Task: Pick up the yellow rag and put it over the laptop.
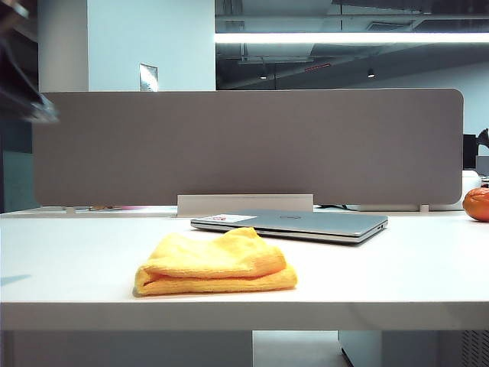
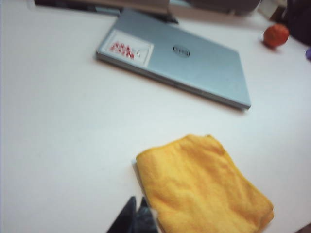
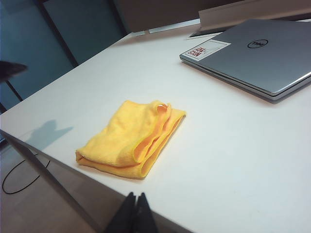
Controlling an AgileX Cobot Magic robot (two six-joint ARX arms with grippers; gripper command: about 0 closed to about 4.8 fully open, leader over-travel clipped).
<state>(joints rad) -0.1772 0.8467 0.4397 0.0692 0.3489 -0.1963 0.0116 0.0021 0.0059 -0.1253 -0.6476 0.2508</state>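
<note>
The yellow rag (image 1: 216,264) lies folded and bunched on the white table (image 1: 69,260), close to the front edge. Behind it the silver-grey laptop (image 1: 294,223) lies shut and flat, with a white-and-red sticker (image 2: 127,48) at one corner. My left gripper (image 2: 138,197) is shut and empty, hovering high above the table, well to the left of the rag. A blurred dark part of the left arm (image 1: 17,90) shows at the exterior view's upper left. My right gripper (image 3: 137,193) is shut and empty, held off the table's front edge, short of the rag (image 3: 131,137) and laptop (image 3: 257,56).
A round orange fruit-like object (image 1: 477,203) sits at the far right of the table. A grey partition (image 1: 244,145) stands along the back, with a low white block (image 1: 244,203) just behind the laptop. A cable (image 3: 19,177) lies on the floor below the table edge.
</note>
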